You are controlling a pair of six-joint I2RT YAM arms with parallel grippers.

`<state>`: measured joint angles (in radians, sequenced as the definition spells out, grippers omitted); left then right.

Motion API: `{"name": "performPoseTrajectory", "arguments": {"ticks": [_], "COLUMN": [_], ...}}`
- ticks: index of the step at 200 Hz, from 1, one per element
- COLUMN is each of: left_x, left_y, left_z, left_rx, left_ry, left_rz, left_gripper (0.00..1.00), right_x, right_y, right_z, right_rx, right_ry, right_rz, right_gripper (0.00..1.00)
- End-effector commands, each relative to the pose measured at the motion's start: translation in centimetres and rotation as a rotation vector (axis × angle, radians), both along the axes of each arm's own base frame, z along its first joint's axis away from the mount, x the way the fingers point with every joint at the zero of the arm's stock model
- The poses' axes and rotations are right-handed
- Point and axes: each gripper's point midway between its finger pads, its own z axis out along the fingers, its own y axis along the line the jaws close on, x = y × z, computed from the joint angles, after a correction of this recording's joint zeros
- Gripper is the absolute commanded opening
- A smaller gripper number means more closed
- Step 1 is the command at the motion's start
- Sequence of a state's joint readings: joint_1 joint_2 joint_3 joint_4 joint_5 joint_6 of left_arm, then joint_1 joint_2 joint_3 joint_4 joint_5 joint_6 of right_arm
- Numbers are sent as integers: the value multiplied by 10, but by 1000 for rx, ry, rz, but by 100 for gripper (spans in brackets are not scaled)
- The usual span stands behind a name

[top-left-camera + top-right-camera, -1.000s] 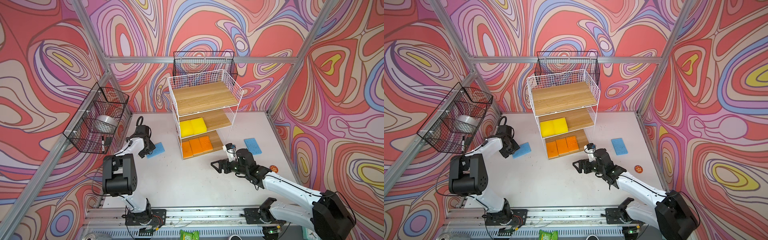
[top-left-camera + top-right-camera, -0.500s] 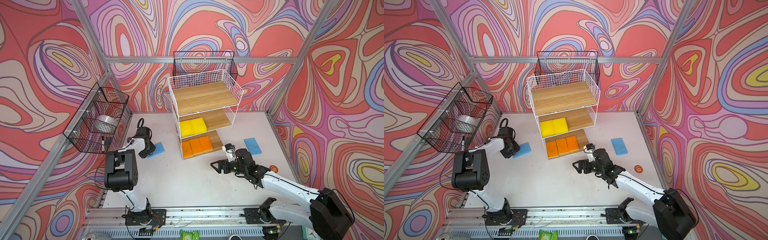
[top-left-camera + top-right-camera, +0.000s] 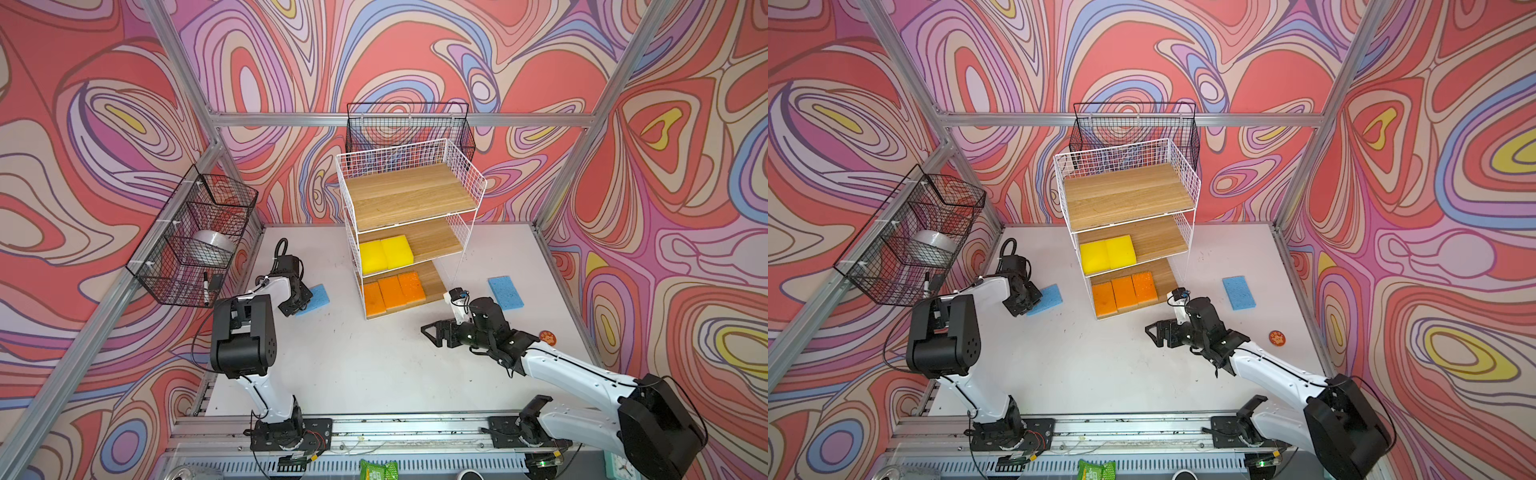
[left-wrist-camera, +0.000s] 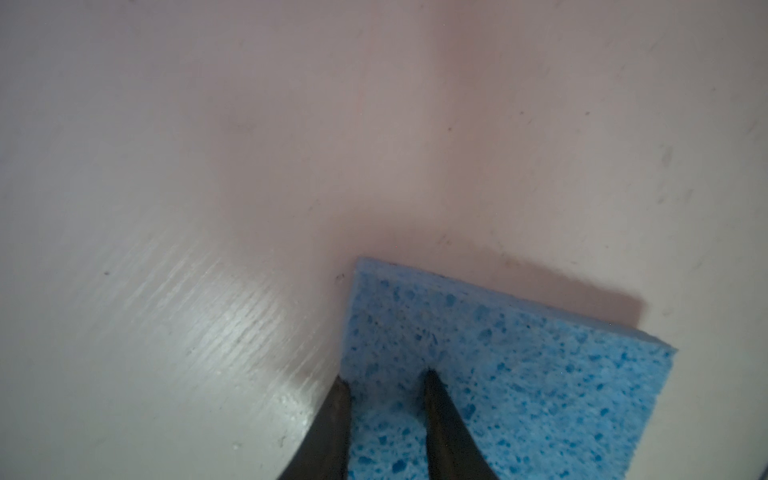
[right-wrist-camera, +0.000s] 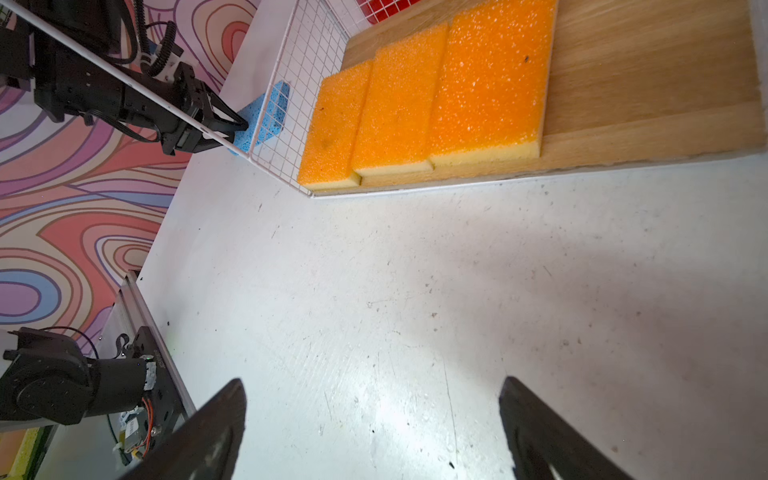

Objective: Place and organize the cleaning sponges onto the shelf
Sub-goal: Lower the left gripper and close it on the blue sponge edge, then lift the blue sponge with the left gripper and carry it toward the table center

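- Touching the lower-left end of one light blue sponge [image 3: 318,294]: left gripper [image 3: 302,306], left of centre in both top views.
- Left wrist view: jaws narrow. One fingertip [image 4: 341,399] sits at the sponge's side edge and the other on its speckled face, with a strip of foam between them. Can't tell whether it is actually clamped.
- That sponge is on the white table [image 3: 353,374], just left of the shelf's foot, clear of the wire.
- The shelf [image 3: 407,195] is a white wire rack with three wooden tiers, at centre-back of the table.
- Middle tier: two yellow sponges [image 3: 397,251] side by side, touching, at the tier's left end.
- Bottom tier: three orange sponges [image 3: 392,293] in a row with long sides touching, on the left part of the board. The right wrist view [image 5: 415,95] shows cream undersides and stepped front edges.
- A second light blue sponge [image 3: 505,293] lies flat on the table to the right of the shelf, apart from both grippers.
- Right gripper [image 3: 432,334]: jaws wide, only table showing between the fingers. It is over the table below the shelf's lower-right corner in frame, pointing left.
- A small round orange disc [image 3: 547,337] is on the table, just behind the right forearm.
- A black wire basket [image 3: 195,245] on the left wall holds a silver tape roll [image 3: 212,243] and a marker [image 3: 205,282].
- Another basket [image 3: 407,124] hangs on the back wall behind the shelf.
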<state>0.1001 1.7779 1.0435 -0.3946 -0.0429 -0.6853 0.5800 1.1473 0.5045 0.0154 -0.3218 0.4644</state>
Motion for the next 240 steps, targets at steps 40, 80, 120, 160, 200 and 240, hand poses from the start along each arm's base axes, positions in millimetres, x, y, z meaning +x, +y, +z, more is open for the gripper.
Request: {"name": "performPoseTrajectory", "arguments": {"ticks": [40,80,120,160,200,240], "left_x": [-17,-34,-56,-79,-85,-69], "left_y": [-6,-12,-22,-42,-39,-39], "left_z": [2,23,47,62,67,58], "left_rx": [-34,-51,-71,-82,-68,-90], "left_ry": [6,-34,-72,-75,-80,-75], "left_rz": [-14,-18,-39,-105,-98,-95], "left_gripper": [7,4,1,1,11,18], "right_x": [4,3,0,-4,-9,-10], "right_y": [-3,0,0,1,-1,-4], "right_z": [6,13,17,20,20,19], "right_rx": [1,24,43,63,79,71], "right_ry": [-30,-31,-31,-24,-14,-12], "right_rz": [-11,-2,2,7,4,-6], "right_gripper": [98,98,98,98,98,98]}}
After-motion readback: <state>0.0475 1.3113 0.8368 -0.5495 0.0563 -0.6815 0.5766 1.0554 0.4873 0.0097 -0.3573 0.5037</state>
